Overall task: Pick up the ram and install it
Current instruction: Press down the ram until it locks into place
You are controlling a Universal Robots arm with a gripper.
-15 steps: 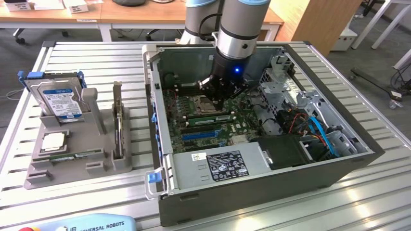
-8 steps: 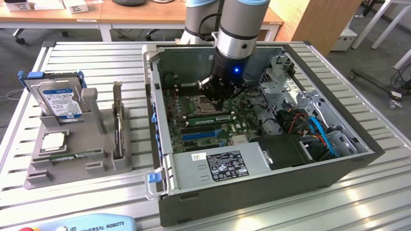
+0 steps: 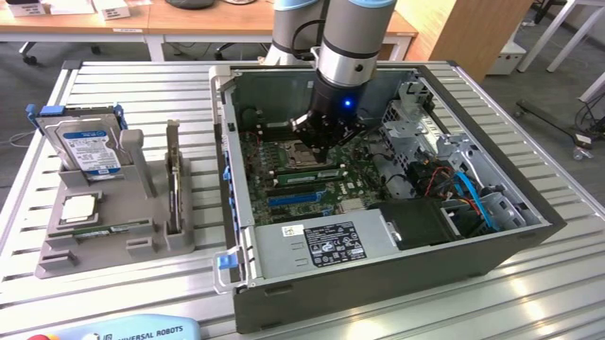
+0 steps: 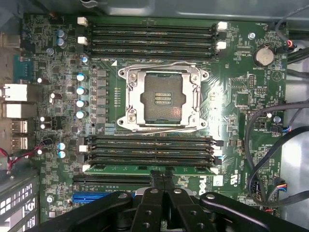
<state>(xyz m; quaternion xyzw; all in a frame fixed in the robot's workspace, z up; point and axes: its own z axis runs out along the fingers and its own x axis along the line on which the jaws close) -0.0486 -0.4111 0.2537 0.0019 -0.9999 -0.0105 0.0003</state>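
The ram is a long green stick lying along the memory slot nearest the blue connector, below the empty processor socket. In the exterior view the ram shows as a pale green strip on the motherboard inside the open computer case. My gripper is shut, its two black fingers pressed together right over the middle of the stick's top edge, not clamped around it. Whether the tips touch the stick I cannot tell. From outside, my gripper reaches straight down into the case.
The other black memory slots stand empty. Black and blue cables and a drive cage fill the case toward the exterior view's right. A grey holder at the exterior view's left carries a hard drive and a silver processor chip.
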